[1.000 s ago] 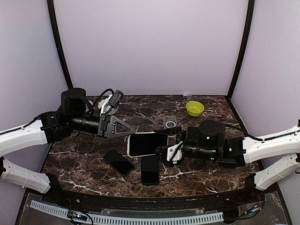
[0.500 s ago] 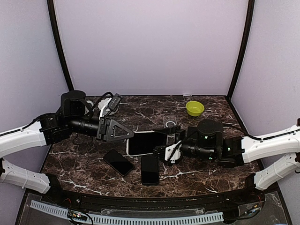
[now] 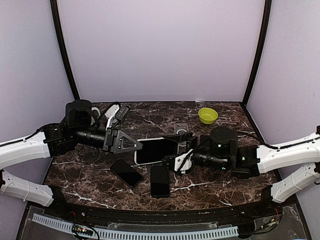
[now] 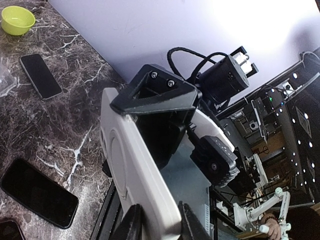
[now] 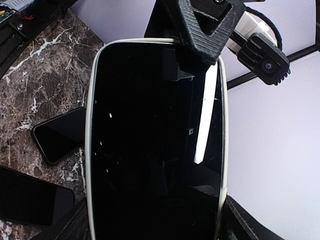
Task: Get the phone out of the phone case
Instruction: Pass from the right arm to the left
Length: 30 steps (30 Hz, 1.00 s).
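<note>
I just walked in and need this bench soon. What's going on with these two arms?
Both arms have one phone between them above the marble table. The left hand is closing on one end of its white case, and the right hand clamps the other end. The case's rim runs along both long sides of the screen, so the phone is not out yet. Two spare black phones lie flat below.

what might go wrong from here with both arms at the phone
The black phone in its white case is gripped only at one end by the right pincer, with the left pincer still closing on the other; the right grip could slip. If it pops free, it may drop onto the two loose black phones on the marble table.
</note>
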### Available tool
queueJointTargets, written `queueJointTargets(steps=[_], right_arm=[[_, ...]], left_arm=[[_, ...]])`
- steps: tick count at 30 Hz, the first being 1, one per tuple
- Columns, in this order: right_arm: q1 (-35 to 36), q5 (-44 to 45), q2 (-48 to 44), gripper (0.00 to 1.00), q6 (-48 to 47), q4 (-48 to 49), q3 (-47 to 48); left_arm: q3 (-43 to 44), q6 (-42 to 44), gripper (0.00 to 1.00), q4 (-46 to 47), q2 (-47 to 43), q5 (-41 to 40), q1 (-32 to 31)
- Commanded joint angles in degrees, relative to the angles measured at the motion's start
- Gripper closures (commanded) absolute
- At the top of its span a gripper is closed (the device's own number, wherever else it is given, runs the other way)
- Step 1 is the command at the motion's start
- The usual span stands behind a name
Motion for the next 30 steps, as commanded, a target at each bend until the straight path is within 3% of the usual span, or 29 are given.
queueJointTargets(steps=[1, 7, 18, 30], right_arm=[[0.55, 0.39, -0.14, 1.00, -4.52, 10.17, 0.03], [0.51, 0.69, 0.24, 1.00, -6.85, 12.70, -0.21], [0.64, -0.10, -0.41, 1.00, -9.41, 12.82, -1.93], [-0.55, -0.81, 4.09, 1.00, -14.94, 21.20, -1.27]], left_arm=[[-0.78, -1.71, 0.68, 3.50, -1.84, 3.37, 0.06], [-1.17, -2.60, 0.68, 4.49, -2.53, 4.31, 0.06], [-1.98, -3.38, 0.75, 6.01, -3.62, 5.06, 0.04], [-2.19, -8.76, 0.77, 13.53, -2.24, 15.46, 0.07]])
